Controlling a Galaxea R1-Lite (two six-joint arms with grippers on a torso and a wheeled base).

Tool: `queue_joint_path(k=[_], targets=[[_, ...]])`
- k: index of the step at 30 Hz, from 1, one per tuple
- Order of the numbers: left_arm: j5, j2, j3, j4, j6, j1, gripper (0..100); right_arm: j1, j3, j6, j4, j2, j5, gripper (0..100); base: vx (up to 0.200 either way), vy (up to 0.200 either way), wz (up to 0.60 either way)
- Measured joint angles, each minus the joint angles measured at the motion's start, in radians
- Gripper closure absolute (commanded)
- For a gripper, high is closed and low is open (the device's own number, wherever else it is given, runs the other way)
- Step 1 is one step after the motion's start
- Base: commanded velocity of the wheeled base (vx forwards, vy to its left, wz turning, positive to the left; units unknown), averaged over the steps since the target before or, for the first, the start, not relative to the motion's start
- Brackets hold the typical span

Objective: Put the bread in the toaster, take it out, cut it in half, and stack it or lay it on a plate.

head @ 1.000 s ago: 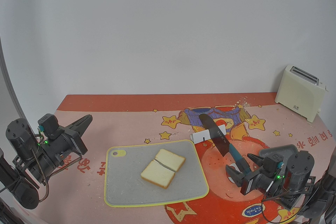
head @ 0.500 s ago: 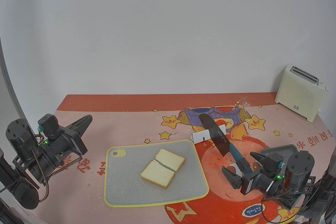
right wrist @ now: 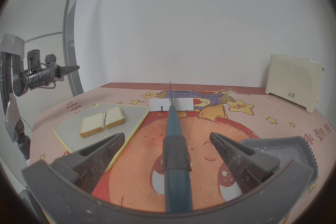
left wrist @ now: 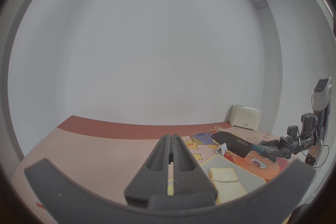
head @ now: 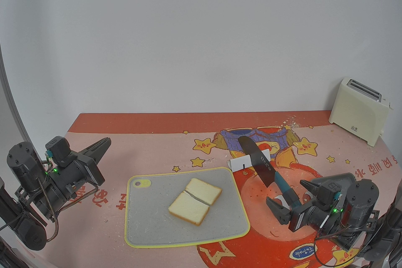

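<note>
I log the bread (head: 194, 201) as cut in two, the halves side by side on the cutting board (head: 150, 218).
Knife (head: 261, 164): blade on edge in a white holder (head: 240, 164), handle between the spread fingers of my right hand (head: 287, 192), ungripped.
Grey plate (head: 335, 178): partly hidden by that hand.
Toaster (head: 360, 116): far right of the surface (head: 167, 143).
Left hand (head: 101, 144): closed, empty, well left of the board.
</note>
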Motion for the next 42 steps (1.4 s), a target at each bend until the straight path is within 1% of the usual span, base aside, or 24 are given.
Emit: queue_joint_path(k=[3, 7, 8, 10, 14, 16, 18, 21, 23, 24, 25, 27, 30, 32, 35, 36, 38, 42], targets=[[-0.02, -0.002, 0.0, 0.0, 0.0, -0.003, 100, -0.003, -0.009, 0.0, 0.0, -0.017, 0.003, 0, 0.0, 0.0, 0.0], [-0.047, -0.013, 0.011, 0.0, 0.009, -0.035, 100, -0.007, -0.032, 0.0, 0.0, -0.051, 0.007, 0, 0.0, 0.0, 0.0], [-0.056, -0.028, 0.015, 0.0, 0.015, -0.064, 100, -0.007, -0.044, -0.001, 0.0, -0.068, 0.009, 0, 0.0, 0.0, 0.0], [-0.066, -0.052, 0.018, 0.0, 0.02, -0.1, 100, -0.006, -0.054, -0.001, 0.0, -0.086, 0.012, 0, 0.0, 0.0, 0.0], [-0.077, -0.111, 0.02, 0.0, 0.021, -0.16, 100, -0.003, -0.069, -0.008, -0.009, -0.121, 0.035, 0, 0.0, 0.0, 0.0], [-0.089, -0.138, 0.02, 0.0, 0.02, -0.187, 100, 0.0, -0.072, -0.013, -0.046, -0.135, 0.043, 0, 0.0, 0.0, 0.0], [-0.11, -0.162, 0.023, 0.0, 0.02, -0.216, 100, 0.019, -0.068, -0.02, -0.073, -0.148, 0.046, 0, 0.0, 0.0, 0.0], [-0.127, -0.183, 0.04, 0.0, 0.021, -0.237, 100, 0.056, -0.056, -0.023, -0.081, -0.157, 0.047, 0, 0.0, 0.0, 0.0], [-0.136, -0.191, 0.058, 0.0, 0.03, -0.245, 100, 0.072, -0.052, -0.021, -0.083, -0.161, 0.048, 0, 0.0, 0.0, 0.0], [-0.14, -0.194, 0.067, 0.0, 0.04, -0.247, 100, 0.078, -0.05, -0.02, -0.084, -0.162, 0.048, 0, 0.0, 0.0, 0.0], [-0.142, -0.197, 0.073, 0.0, 0.048, -0.249, 100, 0.082, -0.049, -0.02, -0.084, -0.162, 0.048, 100, 0.0, 0.0, 0.0], [-0.143, -0.202, 0.082, 0.0, 0.057, -0.251, 100, 0.089, -0.054, -0.023, -0.084, -0.163, 0.047, 100, 0.0, 0.0, 0.0], [-0.144, -0.206, 0.085, 0.0, 0.059, -0.253, 100, 0.092, -0.065, -0.028, -0.084, -0.165, 0.052, 100, 0.0, 0.0, 0.0], [-0.144, -0.208, 0.087, 0.0, 0.058, -0.262, 100, 0.092, -0.08, -0.034, -0.085, -0.165, 0.064, 100, 0.0, 0.0, 0.0], [-0.139, -0.21, 0.094, 0.0, 0.05, -0.303, 100, 0.088, -0.101, -0.041, -0.085, -0.161, 0.092, 100, 0.0, 0.0, 0.0], [-0.136, -0.21, 0.099, 0.0, 0.042, -0.321, 100, 0.087, -0.108, -0.043, -0.084, -0.159, 0.102, 100, 0.0, 0.0, 0.0], [-0.132, -0.208, 0.103, 0.0, 0.014, -0.353, 100, 0.084, -0.12, -0.05, -0.072, -0.154, 0.131, 100, 0.0, 0.0, 0.0], [-0.123, -0.206, 0.106, 0.054, -0.031, -0.381, 100, 0.079, -0.173, -0.063, -0.008, -0.153, 0.188, 100, 0.0, 0.0, 0.0]])
